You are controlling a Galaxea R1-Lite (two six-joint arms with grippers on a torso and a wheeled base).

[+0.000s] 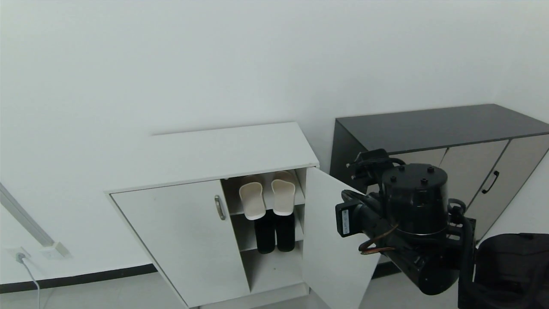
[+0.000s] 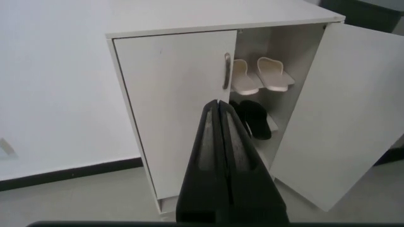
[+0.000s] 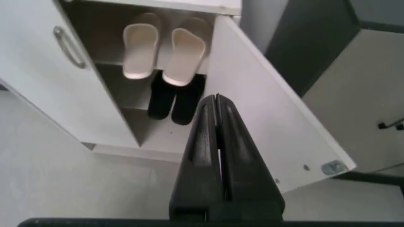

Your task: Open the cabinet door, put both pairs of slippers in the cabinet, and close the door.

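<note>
White laminate is what I have to deal with now. The cabinet [image 1: 231, 150] sits in the middle of the head view, its left door [image 1: 180, 240] shut and its right door [image 1: 334, 240] swung wide toward the lower right of the frame. Both pairs are inside. The cream slippers [image 1: 268, 197] lie on the upper shelf [image 1: 299, 201], and the black slippers [image 1: 274, 234] sit directly under them on the middle shelf [image 1: 244, 248]. Both pairs seem to poke a little past the shelf fronts. I judge that only the closing is left.

My right hand [image 3: 218, 110] is pressed together with nothing in it, and it hangs in front of the open door, apart from it. My left hand [image 2: 218, 107] is likewise closed and empty, facing the shut door and its metal handle [image 1: 219, 207].

The open door should be a stiff, fairly light panel that swings freely, with a smooth face my hand would slide on. I take the face I see to be its inner one, and there is no handle on it. So I would not grip at all. I would push the closed hand flat against the outer face, near the free edge and far from the hinged side, where little force turns it. The slippers look soft and light, so if an end sticks out, the door may nudge it in or spring back.
</note>
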